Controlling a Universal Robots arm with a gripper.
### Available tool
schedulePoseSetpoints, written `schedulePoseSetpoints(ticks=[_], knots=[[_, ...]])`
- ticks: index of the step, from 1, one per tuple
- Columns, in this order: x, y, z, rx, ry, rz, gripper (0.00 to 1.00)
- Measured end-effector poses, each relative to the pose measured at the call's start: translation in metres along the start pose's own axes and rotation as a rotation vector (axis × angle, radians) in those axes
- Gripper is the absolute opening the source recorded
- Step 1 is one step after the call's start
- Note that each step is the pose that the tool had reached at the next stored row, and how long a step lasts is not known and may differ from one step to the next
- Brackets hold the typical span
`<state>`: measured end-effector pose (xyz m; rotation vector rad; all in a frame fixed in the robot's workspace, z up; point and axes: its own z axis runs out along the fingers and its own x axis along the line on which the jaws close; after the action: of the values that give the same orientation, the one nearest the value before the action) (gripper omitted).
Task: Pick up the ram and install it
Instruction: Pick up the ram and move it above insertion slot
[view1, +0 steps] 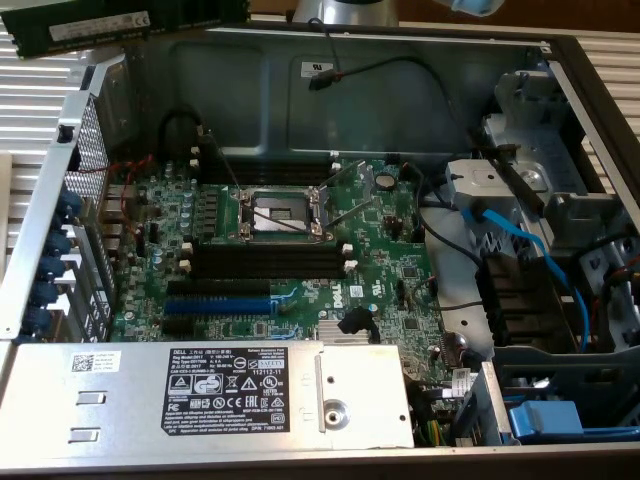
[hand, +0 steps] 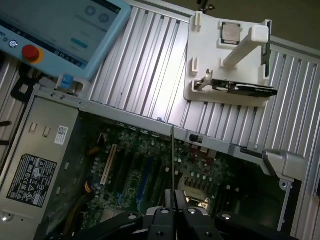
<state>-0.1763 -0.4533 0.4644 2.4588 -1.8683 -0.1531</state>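
Wrist view, nearest first: the hand (hand: 175, 202) pinches the ram (hand: 173, 160) between its two dark fingers. The ram is edge-on here, a thin line running out from the fingertips. Below it lies the motherboard (hand: 150, 165) inside the open case (hand: 280, 162). The ram hangs above the board and is not seated in any slot.

Beyond the case wall is the ribbed metal worktop (hand: 145, 65). A white tray (hand: 205, 55) sits on it, carrying a processor chip (hand: 230, 32) and a dark flat part I cannot identify. A light-blue control tablet (hand: 65, 25) with a red button (hand: 31, 52) lies over the worktop edge by the corner of the case.

Exterior view:
- The power supply (view1: 240, 395), with its black label, runs along the near edge of the case.
- Behind it on the board come the blue slot (view1: 225, 300) and then the black slots (view1: 265, 262) with white end clips.
- The socket (view1: 280, 210) is just past the black slots.
- Blue cables (view1: 520, 240) run along the case edge on the exterior view's right.
- The ram is seen broadside with its white label, in the air across the far corner of the case on the exterior view's left. It is well apart from the black slots.
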Motion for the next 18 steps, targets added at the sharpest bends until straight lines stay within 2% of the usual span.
schedulePoseSetpoints(ticks=[5, 15, 18], knots=[[0.000, -0.0079, 0.0014, 0.0006, -0.0013, 0.011, 0.12], [-0.001, -0.0174, 0.0055, 0.0029, -0.0064, 0.057, 0.12], [-0.004, -0.0198, 0.0054, -0.0028, -0.0079, 0.058, 0.12]])
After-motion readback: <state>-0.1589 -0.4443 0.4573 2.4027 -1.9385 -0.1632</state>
